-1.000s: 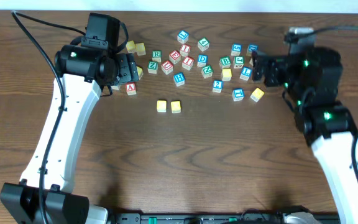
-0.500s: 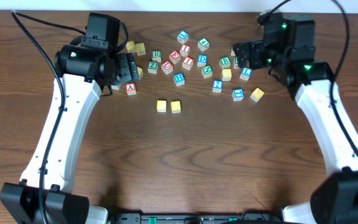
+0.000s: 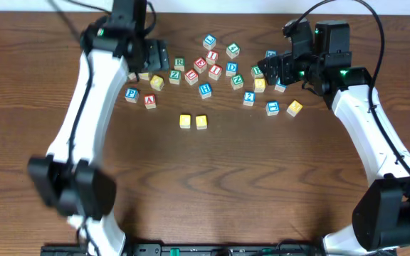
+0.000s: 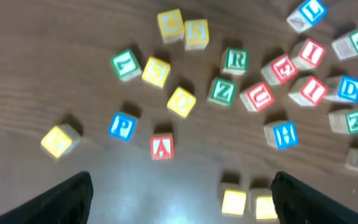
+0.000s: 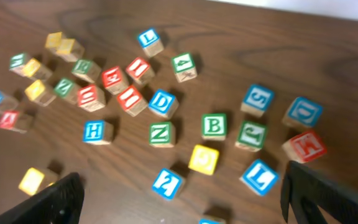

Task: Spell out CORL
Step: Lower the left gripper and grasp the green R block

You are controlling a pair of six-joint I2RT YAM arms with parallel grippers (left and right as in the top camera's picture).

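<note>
Lettered wooden blocks lie scattered across the far half of the table. A green R block (image 3: 179, 62) (image 4: 235, 60) sits left of centre. Blue L blocks lie at the far middle (image 3: 209, 41) (image 5: 148, 38) and at the right (image 3: 282, 83) (image 5: 259, 176). Two yellow blocks (image 3: 184, 121) (image 3: 201, 121) stand side by side in front of the cluster; I cannot read their letters. My left gripper (image 3: 155, 55) (image 4: 179, 202) is open and empty above the left blocks. My right gripper (image 3: 267, 70) (image 5: 191, 199) is open and empty above the right blocks.
Other blocks include red A (image 4: 161, 147), blue P (image 4: 122, 126), blue H (image 3: 204, 89), green Z (image 5: 161, 134), green B (image 5: 214, 125), blue 2 (image 5: 167, 183), a yellow block (image 5: 204, 159) and red M (image 5: 304, 145). Bare wood table (image 3: 212, 185) lies in front.
My left arm has swung from beside the A block toward the far edge. My right arm has moved left and down, over the right side of the cluster. No block has moved.
</note>
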